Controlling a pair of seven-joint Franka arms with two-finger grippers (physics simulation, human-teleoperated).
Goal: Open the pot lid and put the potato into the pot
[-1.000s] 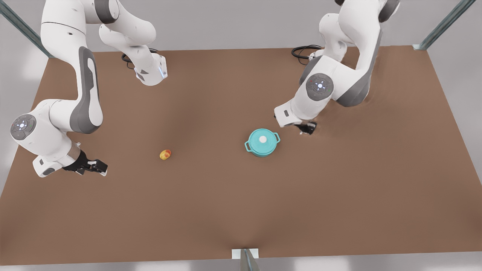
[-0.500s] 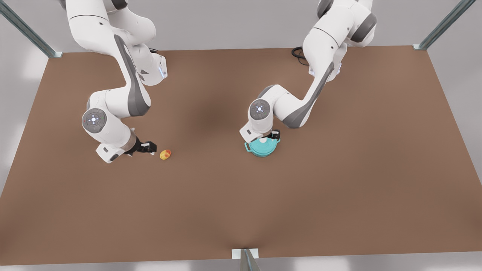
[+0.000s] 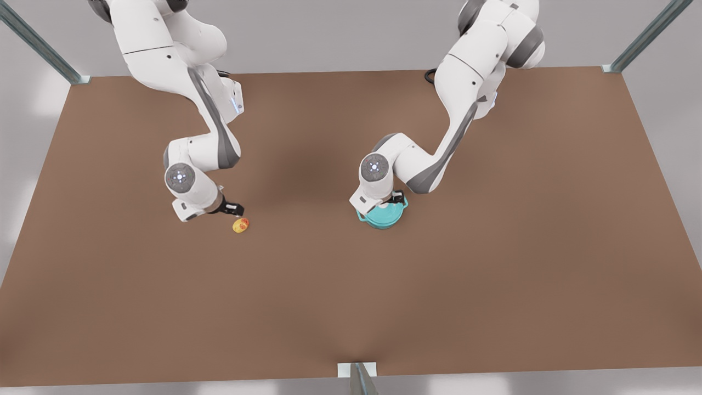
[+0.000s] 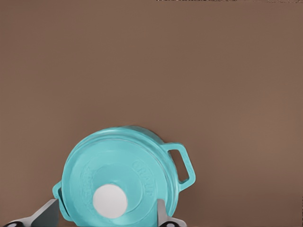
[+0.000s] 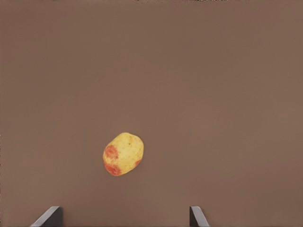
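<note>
Front view: the pot sits on the brown table, a little toward the front view's right of the table's middle, and I'll place everything else from it. The pot lid is on the pot, closing it. The left gripper hangs directly over the lid, on the arm that reaches in from the far right corner of the table. In the left wrist view its two fingertips stand wide apart, one to each side of the lid's white knob, with the lid between them; they are spread and clamping nothing. One of the pot's loop handles juts out from the rim in that view.

The potato lies on the bare table well away from the pot, toward the front view's left and at about the same depth. The right gripper hovers just beside the potato, on its far side from the camera and slightly farther from the pot. In the right wrist view the potato rests free on the table surface with its orange-red patches showing, and the fingertips are set wide apart, not touching it.
</note>
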